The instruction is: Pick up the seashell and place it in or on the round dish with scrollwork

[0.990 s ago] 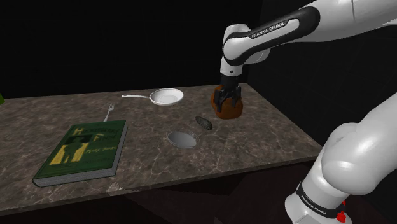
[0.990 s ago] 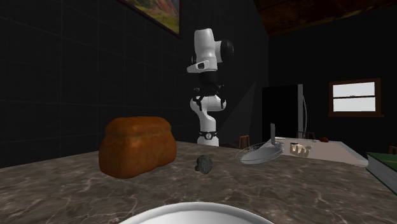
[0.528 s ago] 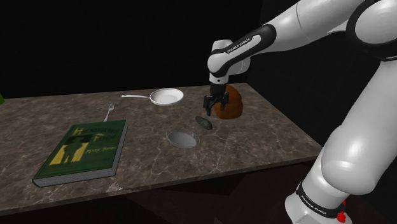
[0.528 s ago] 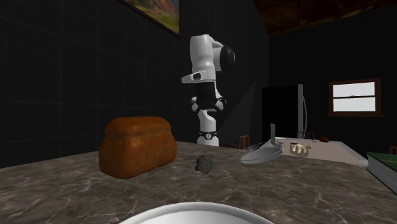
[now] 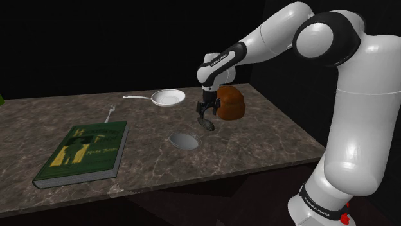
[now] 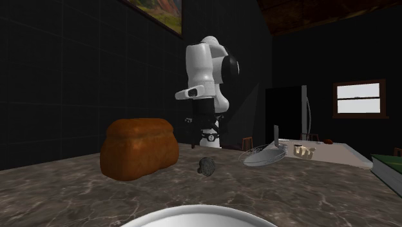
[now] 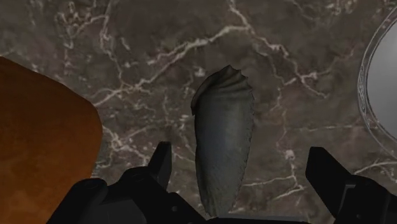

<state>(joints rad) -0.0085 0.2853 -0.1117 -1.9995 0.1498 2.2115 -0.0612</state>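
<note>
The seashell (image 5: 206,124) (image 6: 207,166) (image 7: 221,140) is a dark grey ribbed cone lying on the marbled counter. My gripper (image 5: 204,115) (image 6: 203,129) (image 7: 242,172) hangs just above it, open. In the wrist view the shell lies between the two black fingers (image 7: 162,162), closer to one of them, and neither touches it. The round dish (image 5: 184,139) (image 6: 264,157) (image 7: 382,89) is pale with a patterned rim and sits a short way from the shell, toward the counter's front edge in the shoulder view.
A brown bread loaf (image 5: 231,103) (image 6: 138,148) (image 7: 44,140) stands right beside the gripper. A white frying pan (image 5: 168,97), a fork (image 5: 110,113) and a green book (image 5: 83,153) lie further along the counter (image 5: 270,138). A black area lies behind it.
The arm has swung from over the bread loaf toward the shoulder view's left and come down over the seashell. The fingers stayed open.
</note>
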